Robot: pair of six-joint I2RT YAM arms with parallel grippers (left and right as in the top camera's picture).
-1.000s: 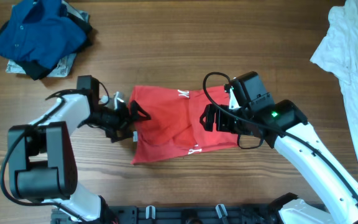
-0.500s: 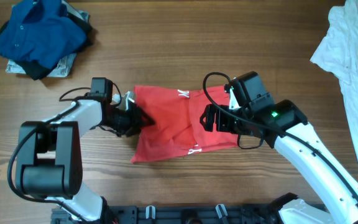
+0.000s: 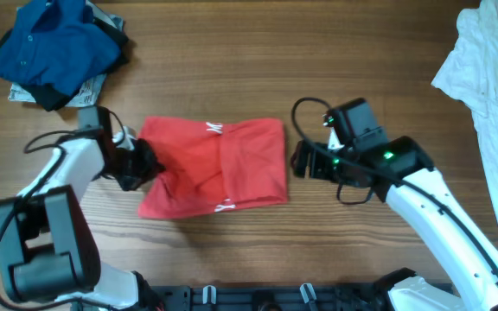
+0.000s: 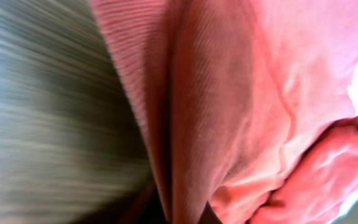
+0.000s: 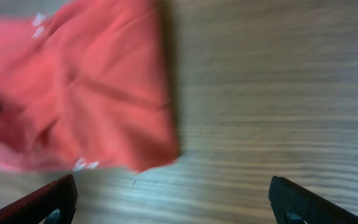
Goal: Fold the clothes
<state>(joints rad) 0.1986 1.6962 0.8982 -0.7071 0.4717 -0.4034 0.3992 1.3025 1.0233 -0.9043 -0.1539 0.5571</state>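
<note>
Now left end effector (image 3: 148, 164) clamps red T-shirt (image 3: 232, 168) edge; right end effector (image 3: 298, 161) stands wide apart beside it

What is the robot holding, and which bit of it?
The left gripper has its jaws shut on the red T-shirt at its left edge. The right gripper, jaws open, holds nothing.

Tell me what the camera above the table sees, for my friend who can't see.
A folded red T-shirt lies in the middle, left edge pinched in the left claw. The right claw sits open just off its right edge, not touching. A blue shirt is heaped top left; a white garment trails down the right side.
</note>
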